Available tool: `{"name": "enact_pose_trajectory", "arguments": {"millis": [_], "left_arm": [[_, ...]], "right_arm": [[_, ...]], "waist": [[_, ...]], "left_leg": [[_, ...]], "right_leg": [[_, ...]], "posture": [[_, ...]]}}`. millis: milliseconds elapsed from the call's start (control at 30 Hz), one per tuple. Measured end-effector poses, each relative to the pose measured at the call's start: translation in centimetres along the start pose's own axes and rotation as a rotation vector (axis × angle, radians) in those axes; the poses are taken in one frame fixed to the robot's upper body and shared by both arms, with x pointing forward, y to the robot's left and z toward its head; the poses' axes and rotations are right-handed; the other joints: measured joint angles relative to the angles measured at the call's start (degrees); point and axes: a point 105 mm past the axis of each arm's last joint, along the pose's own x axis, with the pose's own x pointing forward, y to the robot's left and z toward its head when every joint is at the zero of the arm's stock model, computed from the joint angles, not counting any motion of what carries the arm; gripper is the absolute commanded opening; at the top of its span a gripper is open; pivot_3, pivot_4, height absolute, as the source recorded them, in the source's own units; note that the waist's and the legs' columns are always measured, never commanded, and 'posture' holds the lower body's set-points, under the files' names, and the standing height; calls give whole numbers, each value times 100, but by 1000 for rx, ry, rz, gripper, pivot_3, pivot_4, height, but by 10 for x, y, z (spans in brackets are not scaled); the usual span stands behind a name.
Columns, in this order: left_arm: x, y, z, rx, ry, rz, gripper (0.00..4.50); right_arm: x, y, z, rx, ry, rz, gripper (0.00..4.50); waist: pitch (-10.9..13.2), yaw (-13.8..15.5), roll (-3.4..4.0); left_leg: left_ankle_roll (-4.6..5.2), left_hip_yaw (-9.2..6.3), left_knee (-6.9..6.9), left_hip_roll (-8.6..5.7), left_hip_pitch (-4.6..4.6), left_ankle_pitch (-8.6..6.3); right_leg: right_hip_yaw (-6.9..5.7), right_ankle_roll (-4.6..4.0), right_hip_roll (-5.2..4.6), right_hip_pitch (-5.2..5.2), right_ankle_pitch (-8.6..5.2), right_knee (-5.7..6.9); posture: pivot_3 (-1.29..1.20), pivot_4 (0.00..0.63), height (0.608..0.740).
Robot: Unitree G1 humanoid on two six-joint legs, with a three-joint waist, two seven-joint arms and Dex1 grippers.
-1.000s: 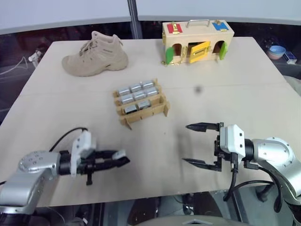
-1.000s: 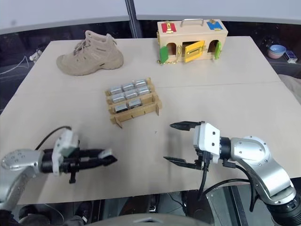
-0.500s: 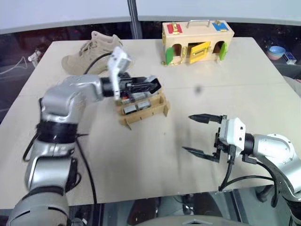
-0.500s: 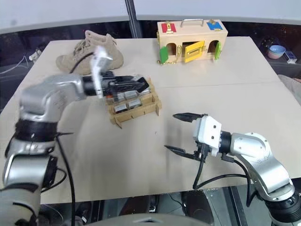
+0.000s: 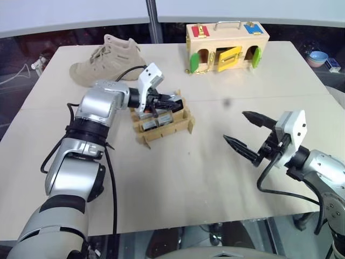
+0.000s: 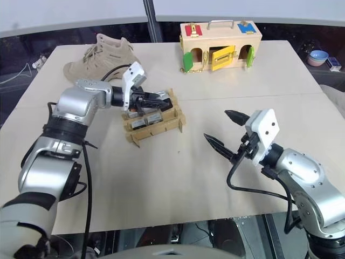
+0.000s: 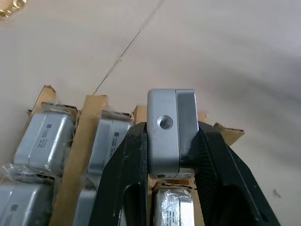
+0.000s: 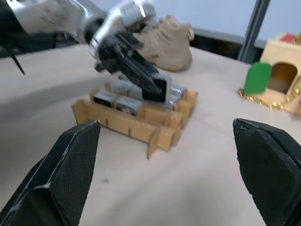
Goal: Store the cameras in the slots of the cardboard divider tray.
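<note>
The cardboard divider tray (image 5: 166,129) lies in the middle of the table, with several wrapped silver-grey cameras (image 5: 156,120) in its slots. My left gripper (image 5: 173,100) hovers just over the free slot in the tray's near row, shut on one silver-grey camera (image 7: 170,134) that stands upright between the black fingers (image 7: 124,174). The same gripper and camera (image 8: 162,89) show above the tray (image 8: 141,120) in the right wrist view. My right gripper (image 5: 236,127) hangs above the table to the right of the tray, open wide and holding nothing.
A tan boot (image 5: 110,62) sits at the far left of the table. A wooden box with coloured doors (image 5: 226,46) stands at the far middle. A blue bowl (image 5: 317,58) lies beyond the table's right edge. Bare tabletop stretches between the tray and my right gripper.
My left arm has swung from the table's near left up and across to the tray, carrying the camera. My right gripper has risen, turned upward and shifted right, still open.
</note>
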Motion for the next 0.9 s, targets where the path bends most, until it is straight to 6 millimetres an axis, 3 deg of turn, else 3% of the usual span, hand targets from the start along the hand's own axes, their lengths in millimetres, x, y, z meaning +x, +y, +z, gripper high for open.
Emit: {"name": "enact_pose_trajectory", "arguments": {"millis": [533,600,700,767,833,900], "left_arm": [[14,-1,-17,81,138,0,741],[15,-2,-18,89,147,-2,1789],[15,-3,-16,103,135,-2,2817],[13,-9,-3,97,61,-9,3651],[9,-11,5,88,20,-14,3651],[-9,-15,24,86,-68,-2,3651]], "right_arm": [[5,5,21,-52,-117,17,4500],[5,5,21,-53,-119,18,4500],[4,5,20,-53,-115,19,4500],[3,6,18,-51,-107,19,4500],[3,6,16,-48,-99,19,4500],[1,7,11,-38,-77,17,4500]], "waist": [[0,-7,0],[0,-10,0],[0,-6,0],[0,-5,-1],[1,-6,-1],[1,-18,-1]], "left_leg": [[0,1,2,1,1,0],[0,1,2,2,2,0],[1,2,2,2,3,-1],[0,1,4,2,0,0],[0,-1,5,2,-3,0],[0,3,4,3,1,0]], "right_leg": [[2,0,1,-1,0,5],[2,0,2,-1,0,7],[3,0,1,-1,0,9],[3,0,-1,-1,0,8],[3,0,-2,-2,0,7],[7,0,-3,-3,0,8]], "posture": [[0,150,740],[0,150,740],[0,150,740],[0,150,740],[0,150,740],[0,150,740]]}}
